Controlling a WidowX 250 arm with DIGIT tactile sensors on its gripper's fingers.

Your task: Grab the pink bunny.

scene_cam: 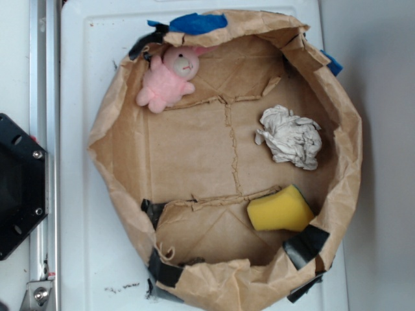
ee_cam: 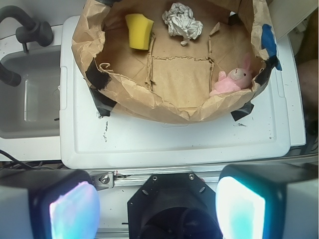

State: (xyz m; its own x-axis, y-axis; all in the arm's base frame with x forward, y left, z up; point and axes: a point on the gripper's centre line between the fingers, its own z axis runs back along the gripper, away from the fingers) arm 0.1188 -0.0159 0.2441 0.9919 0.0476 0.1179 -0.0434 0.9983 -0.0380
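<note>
The pink bunny [scene_cam: 168, 78] lies against the inner wall of a brown paper bowl [scene_cam: 104, 136], at its upper left in the exterior view. The wrist view shows the pink bunny [ee_cam: 232, 79] at the right side of the paper bowl [ee_cam: 149, 102], face up. My gripper [ee_cam: 157, 209] hangs well back from the bowl, over the robot's black base [ee_cam: 169, 199]. It is open, its two pads [ee_cam: 75, 211] wide apart with nothing between them. The exterior view does not show the gripper.
A crumpled white-grey paper ball [scene_cam: 292, 137] [ee_cam: 182, 22] and a yellow sponge wedge [scene_cam: 280, 210] [ee_cam: 139, 31] also lie in the bowl. The bowl sits on a white board [scene_cam: 78, 65]. A grey sink with a black faucet [ee_cam: 30, 30] is at the wrist view's left.
</note>
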